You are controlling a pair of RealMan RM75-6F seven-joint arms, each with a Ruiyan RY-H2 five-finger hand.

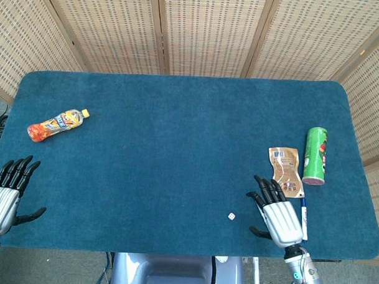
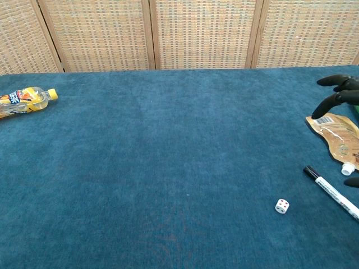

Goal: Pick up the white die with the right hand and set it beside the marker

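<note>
Near the front edge of the blue felt-covered table, the small white die lies alone, untouched. Just right of it hovers the right hand, fingers spread and holding nothing, covering most of the black-capped white marker. Beyond the hand lie a flat tan spouted pouch and a green chip can on its side. At the far left lies a yellow-capped drink bottle; the left hand rests spread and empty at the table's corner.
</note>
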